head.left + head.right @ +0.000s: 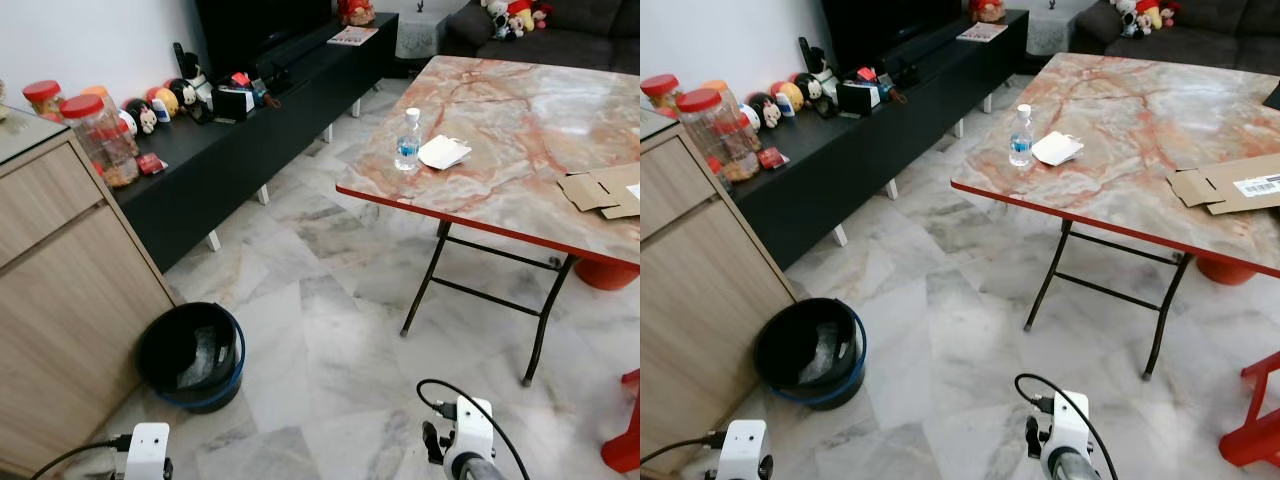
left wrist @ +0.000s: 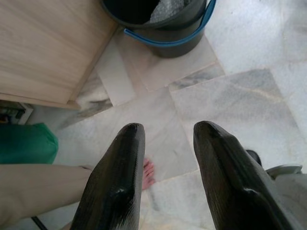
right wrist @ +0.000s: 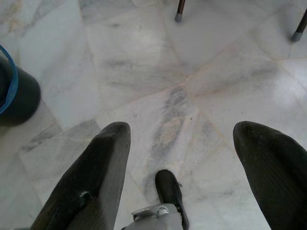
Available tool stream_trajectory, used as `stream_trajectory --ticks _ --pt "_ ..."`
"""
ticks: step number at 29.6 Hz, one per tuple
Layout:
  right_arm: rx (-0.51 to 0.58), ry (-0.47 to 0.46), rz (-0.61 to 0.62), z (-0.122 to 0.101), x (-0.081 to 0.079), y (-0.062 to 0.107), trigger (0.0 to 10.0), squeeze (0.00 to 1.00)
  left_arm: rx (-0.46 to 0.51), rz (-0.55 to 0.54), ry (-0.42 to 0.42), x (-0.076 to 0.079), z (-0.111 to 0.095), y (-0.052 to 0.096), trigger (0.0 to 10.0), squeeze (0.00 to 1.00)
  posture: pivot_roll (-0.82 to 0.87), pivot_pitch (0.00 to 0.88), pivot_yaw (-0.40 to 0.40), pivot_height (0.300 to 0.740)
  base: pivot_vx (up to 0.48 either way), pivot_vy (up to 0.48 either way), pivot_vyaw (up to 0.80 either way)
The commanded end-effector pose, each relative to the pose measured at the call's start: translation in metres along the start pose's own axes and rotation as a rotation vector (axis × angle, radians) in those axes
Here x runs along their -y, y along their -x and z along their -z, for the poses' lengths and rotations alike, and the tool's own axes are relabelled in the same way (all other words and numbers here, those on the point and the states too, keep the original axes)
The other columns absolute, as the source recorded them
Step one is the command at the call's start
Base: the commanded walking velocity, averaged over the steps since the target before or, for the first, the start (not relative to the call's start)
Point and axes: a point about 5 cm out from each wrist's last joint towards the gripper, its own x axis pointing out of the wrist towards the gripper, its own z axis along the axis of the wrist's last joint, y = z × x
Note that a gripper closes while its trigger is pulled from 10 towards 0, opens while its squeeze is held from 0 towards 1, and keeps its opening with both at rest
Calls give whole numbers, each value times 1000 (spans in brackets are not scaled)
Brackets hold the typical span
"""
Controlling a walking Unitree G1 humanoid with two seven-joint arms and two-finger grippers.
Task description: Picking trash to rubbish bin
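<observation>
Crumpled paper [image 1: 444,151] lies on the table [image 1: 520,130], well apart from both empty, wide-spread pincers [image 3: 182,158].

We stand on pale marble floor tiles [image 1: 330,330]. Landmark: the marble-topped desk [image 1: 520,130] with red edge and dark folding legs. Beyond it, a dark sofa [image 1: 560,30]. Left of it, a long black TV bench [image 1: 250,140] against a white wall [image 1: 90,40]; nearer, a light wooden cabinet [image 1: 70,300].
</observation>
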Motion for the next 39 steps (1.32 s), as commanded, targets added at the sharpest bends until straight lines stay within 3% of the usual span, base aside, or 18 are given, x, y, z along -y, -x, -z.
stream_trajectory --ticks 1,6,14,39 --pt "-1 13 -14 -1 -4 -1 10000 0 -19 -14 -3 -2 7 2 10000 0 86 32 68 740 0 0 -788" --pt "13 2 -14 -7 -7 -2 10000 0 -31 -7 1 -2 9 2 10000 0 56 26 74 740 0 -286 -788" --pt "18 14 -30 -11 -11 -3 10000 0 6 -17 13 -2 -8 -3 10000 0 88 0 78 740 0 0 -788" --pt "-1 -6 -6 -6 -7 -2 10000 0 -18 -7 -50 -5 -3 -2 10000 0 63 0 87 740 0 -97 -788"
